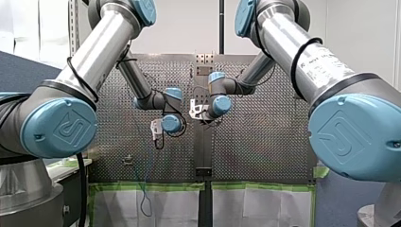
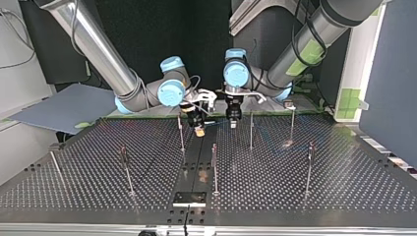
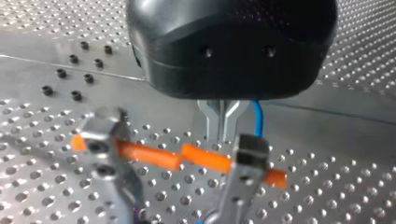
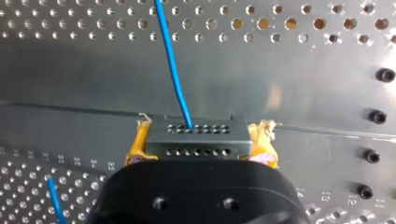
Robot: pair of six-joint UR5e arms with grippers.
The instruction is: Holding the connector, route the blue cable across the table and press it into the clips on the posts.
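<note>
- Surface: a perforated metal table [image 2: 344, 196] against a dark backdrop. A plain centre strip [image 2: 195, 152] divides it and is the reference for what follows. Thin posts [image 2: 251, 130] stand on both sides of the strip.
- My right gripper [image 2: 198, 131] hangs over the strip's end nearest the arms. Its yellow pads [image 4: 139, 142] are clamped on the connector [image 4: 198, 140], one pad on each short end.
- Connector: the long axis runs from pad to pad, level with the table. The holed face points back toward my right wrist camera. Judged reason: gripping the ends leaves the cable exit free.
- The blue cable [image 4: 172, 65] leaves that holed face and runs straight off over the plain metal. In the front view its slack lies on my left arm's side of the strip and drops over the table's edge.
- My left gripper [image 3: 222, 126] stands just beside the strip, close to the right gripper. Its metal fingers [image 3: 212, 122] are drawn together to a slit. The cable shows just beside them, and I cannot tell whether it is pinched. Judged role: a guide close to the connector.
- Clips: too small to read, and no seated cable is confirmed.
</note>
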